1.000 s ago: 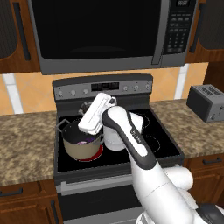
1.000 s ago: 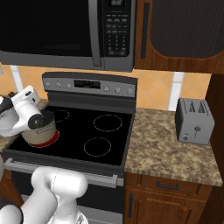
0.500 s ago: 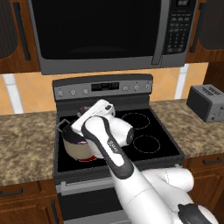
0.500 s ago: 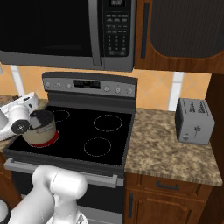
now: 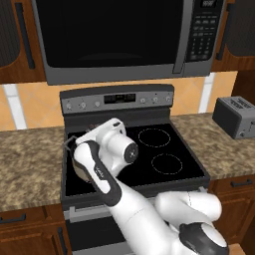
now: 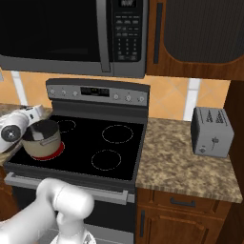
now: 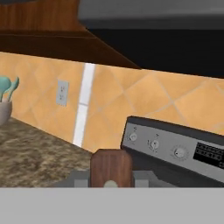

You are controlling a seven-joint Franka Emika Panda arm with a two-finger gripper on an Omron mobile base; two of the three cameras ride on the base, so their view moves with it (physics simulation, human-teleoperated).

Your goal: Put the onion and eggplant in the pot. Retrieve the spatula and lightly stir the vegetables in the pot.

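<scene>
The beige pot (image 6: pixel 43 141) with a dark inside stands on the glowing red front-left burner of the stove (image 6: pixel 114 152). My white hand (image 6: pixel 14 131) hangs at the pot's left rim; in the left base view my arm (image 5: pixel 107 147) covers most of the pot. A dark brown spatula handle (image 7: pixel 111 167) stands up between my fingers, with my gripper (image 7: pixel 111 180) shut on it; the blade is hidden. The onion and eggplant are hidden from view.
A grey toaster (image 6: pixel 212 131) sits on the right counter. The microwave (image 5: pixel 124 35) hangs low over the stove. A cup of teal utensils (image 7: pixel 5 109) stands on the left counter by the tiled wall. The stove's knob panel (image 7: pixel 175 151) lies ahead of the hand.
My arm has swung left across the pot and the hand has dropped lower beside its rim, still holding the spatula. The pot has not moved.
</scene>
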